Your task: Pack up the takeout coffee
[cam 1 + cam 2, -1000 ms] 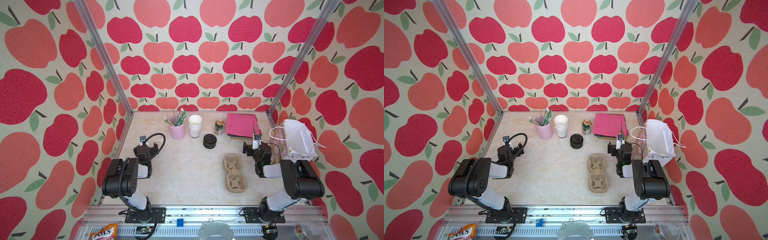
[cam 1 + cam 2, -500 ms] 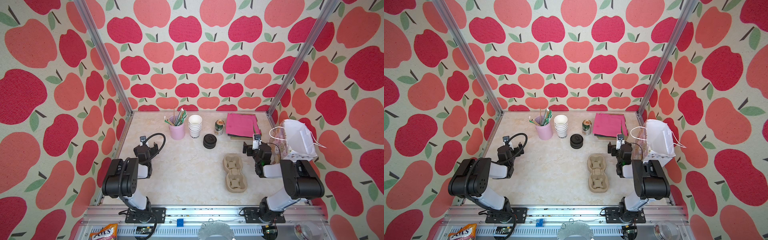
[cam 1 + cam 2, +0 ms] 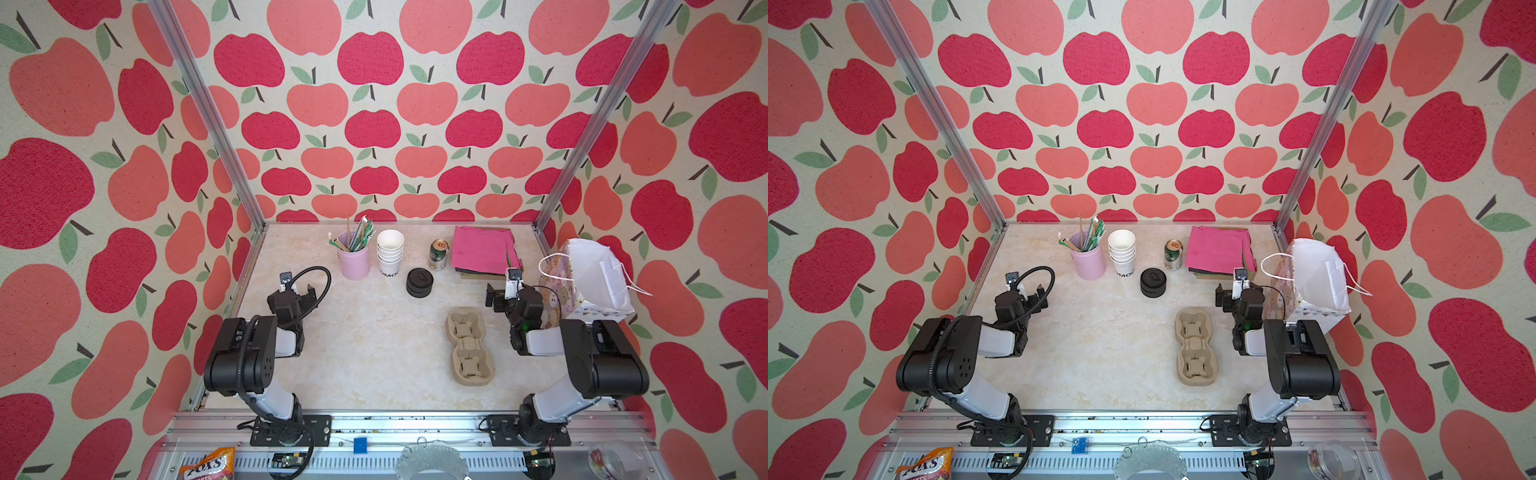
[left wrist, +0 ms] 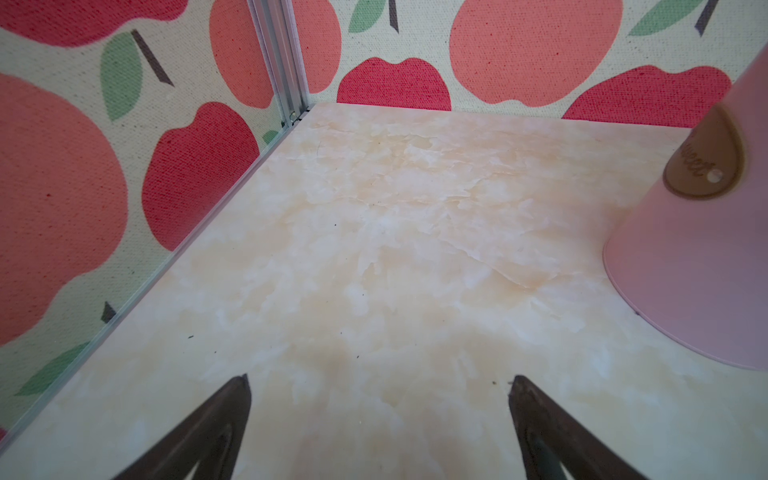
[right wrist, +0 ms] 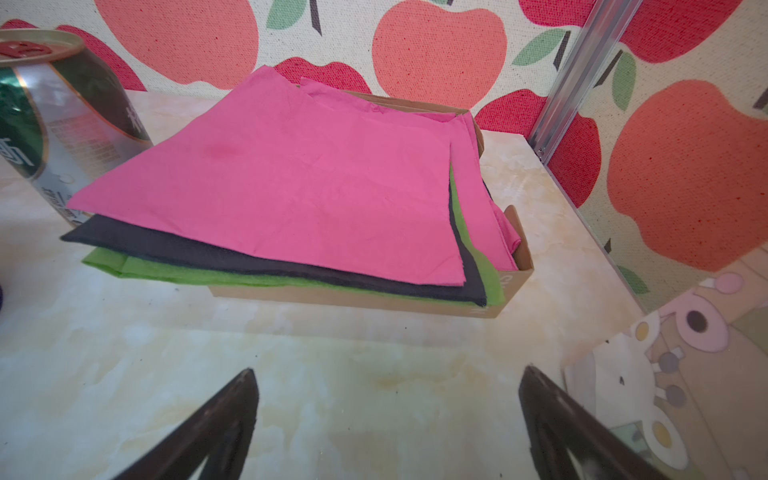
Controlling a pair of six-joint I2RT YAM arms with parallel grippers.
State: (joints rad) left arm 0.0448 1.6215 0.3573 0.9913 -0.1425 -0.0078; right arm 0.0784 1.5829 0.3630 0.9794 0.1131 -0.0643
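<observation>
The left gripper (image 4: 378, 380) and right gripper (image 5: 388, 374) are sitting low over the table (image 4: 353, 257), fingers spread wide (gripping nothing), near the pink holder (image 4: 698, 257) and the napkin stack (image 5: 291, 174) respectively.

pale marble-look table top (image 3: 374, 353): smooth, bit shiny.
apple-print walls (image 3: 374, 124): rough woven cloth, matt.
silver corner posts (image 3: 203, 104): shiny metal.
tall pink cup (image 3: 354, 262): smooth matt plastic.
green-and-gold can (image 3: 438, 254): glossy metal.
stack of white cups (image 3: 390, 253): matt paper.
round black lids (image 3: 419, 282): smooth plastic.
flat pink sheets (image 5: 291, 174): soft, matt.
brown box (image 5: 374, 301) under them: cardboard.
tan two-hole cup carrier (image 3: 467, 345): rough pulp.
white bag (image 3: 598, 274): crinkly paper.
</observation>
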